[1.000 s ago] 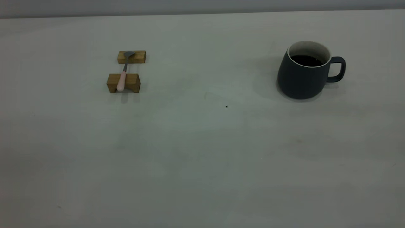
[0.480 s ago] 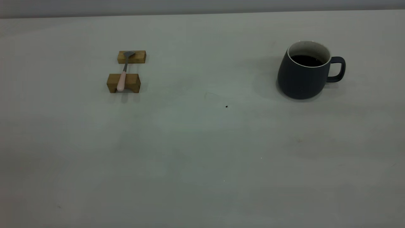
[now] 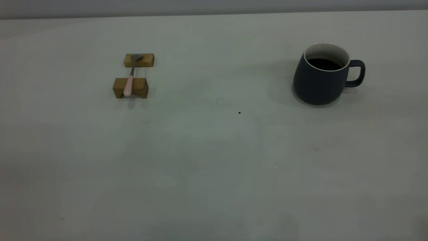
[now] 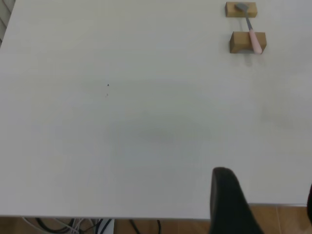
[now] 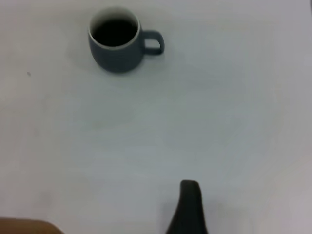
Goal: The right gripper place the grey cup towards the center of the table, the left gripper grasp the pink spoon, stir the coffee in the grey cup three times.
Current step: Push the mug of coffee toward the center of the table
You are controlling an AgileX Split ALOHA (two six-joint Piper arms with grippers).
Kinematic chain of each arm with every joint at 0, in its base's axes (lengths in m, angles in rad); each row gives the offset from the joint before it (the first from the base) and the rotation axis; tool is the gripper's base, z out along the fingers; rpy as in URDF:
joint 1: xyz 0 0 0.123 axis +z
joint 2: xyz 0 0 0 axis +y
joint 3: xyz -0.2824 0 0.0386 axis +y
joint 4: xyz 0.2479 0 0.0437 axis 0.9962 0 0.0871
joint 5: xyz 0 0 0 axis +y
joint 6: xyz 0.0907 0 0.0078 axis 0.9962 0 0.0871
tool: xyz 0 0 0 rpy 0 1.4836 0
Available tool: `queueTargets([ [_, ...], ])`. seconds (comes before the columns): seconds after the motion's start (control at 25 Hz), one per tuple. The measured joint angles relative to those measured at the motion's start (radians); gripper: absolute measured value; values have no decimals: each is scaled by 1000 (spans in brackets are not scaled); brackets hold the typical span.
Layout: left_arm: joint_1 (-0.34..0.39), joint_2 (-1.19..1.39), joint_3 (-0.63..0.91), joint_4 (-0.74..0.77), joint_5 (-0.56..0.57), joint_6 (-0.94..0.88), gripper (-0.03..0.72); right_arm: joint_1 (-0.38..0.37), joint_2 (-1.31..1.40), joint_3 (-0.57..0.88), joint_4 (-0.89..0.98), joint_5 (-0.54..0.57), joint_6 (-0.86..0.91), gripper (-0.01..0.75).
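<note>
While the grey cup [image 3: 321,80] stands far right on the table [image 3: 207,160], coffee [image 3: 323,64] well below its rim and handle facing outward, bring the right gripper [image 5: 190,207] to that handle and slide it level toward centre. Its jaws are fully open and the left gripper's [image 4: 229,202] are part open. Well apart at left, the pink spoon [image 3: 128,85] bridges two wooden blocks [image 3: 130,87]; nothing blocks the path
</note>
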Motion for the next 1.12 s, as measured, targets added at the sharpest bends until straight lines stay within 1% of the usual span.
queueTargets([
  [0.2, 0, 0, 0, 0, 0, 0, 459, 0, 404, -104, 0, -142, -118, 719],
  [0.36, 0, 0, 0, 0, 0, 0, 459, 0, 677, -189, 0, -213, -246, 719],
  [0.48, 0, 0, 0, 0, 0, 0, 459, 5, 836, -234, 0, -282, -368, 718],
  [0.68, 0, 0, 0, 0, 0, 0, 459, 33, 1036, -300, 0, -413, -501, 718],
  [0.92, 0, 0, 0, 0, 0, 0, 459, 34, 1259, -425, -37, -457, -661, 712],
  [1.12, 0, 0, 0, 0, 0, 0, 459, 34, 1386, -521, -46, -465, -786, 710],
])
